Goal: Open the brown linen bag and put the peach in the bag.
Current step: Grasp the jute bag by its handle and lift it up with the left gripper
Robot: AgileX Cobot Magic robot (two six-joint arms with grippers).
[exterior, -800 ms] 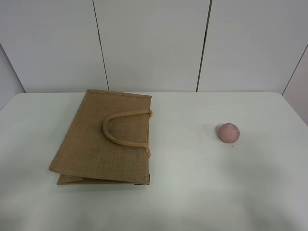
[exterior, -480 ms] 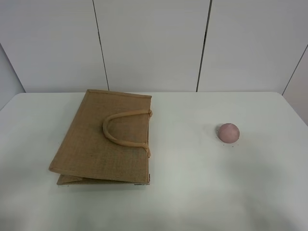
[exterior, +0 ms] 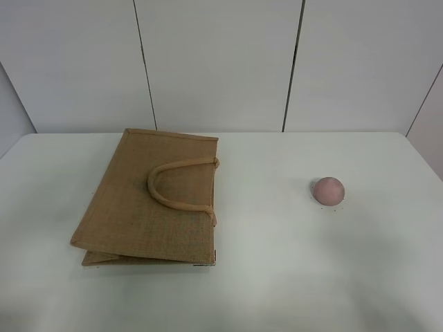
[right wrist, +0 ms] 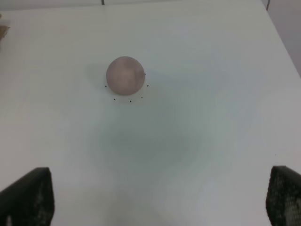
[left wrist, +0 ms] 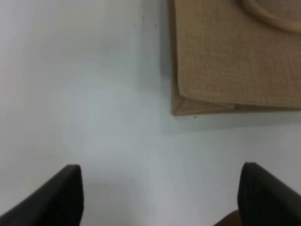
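The peach (right wrist: 125, 75) lies well apart from the wide-spread right claw (right wrist: 156, 197).

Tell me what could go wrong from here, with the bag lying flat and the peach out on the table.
1. The brown linen bag lies flat and shut, so the left tool might pinch both layers and lift the whole bag rather than open it.
2. The peach is round and sits loose on the smooth table; an off-centre close by the right tool could send it rolling.
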